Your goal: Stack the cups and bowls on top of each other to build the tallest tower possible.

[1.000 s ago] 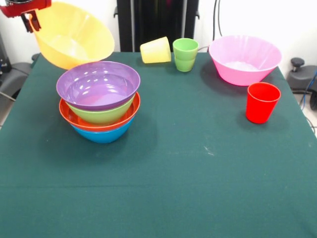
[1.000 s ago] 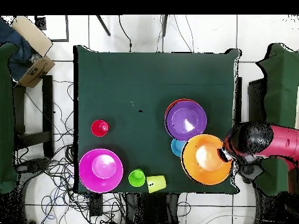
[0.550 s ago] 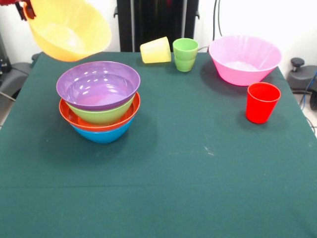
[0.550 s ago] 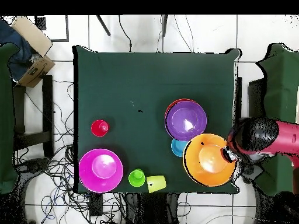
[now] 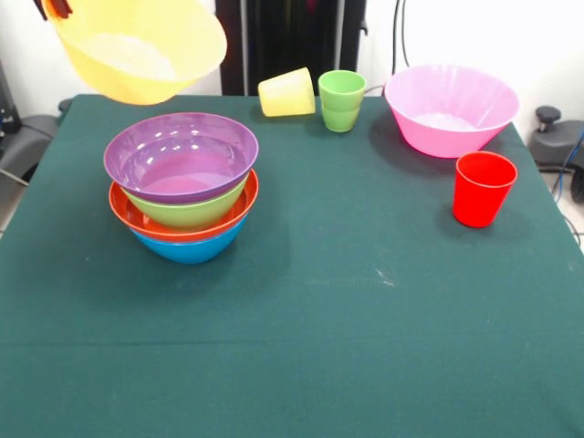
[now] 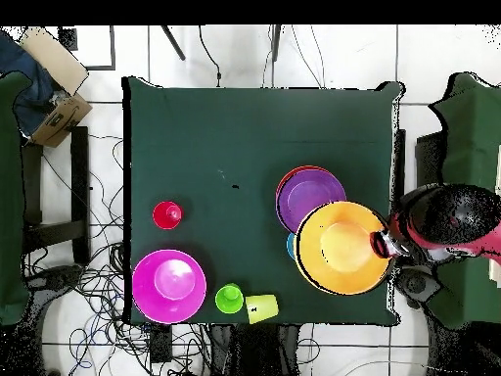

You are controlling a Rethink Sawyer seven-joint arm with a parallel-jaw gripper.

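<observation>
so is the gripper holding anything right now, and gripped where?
Yes: the gripper holds the large yellow-orange bowl by its rim, at the edge on the robot's side. The bowl hangs tilted in the air above and behind the purple bowl topping the tower.

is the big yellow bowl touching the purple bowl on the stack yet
Apart. The front view shows the yellow bowl in the air, with bare table between it and the purple bowl.
</observation>
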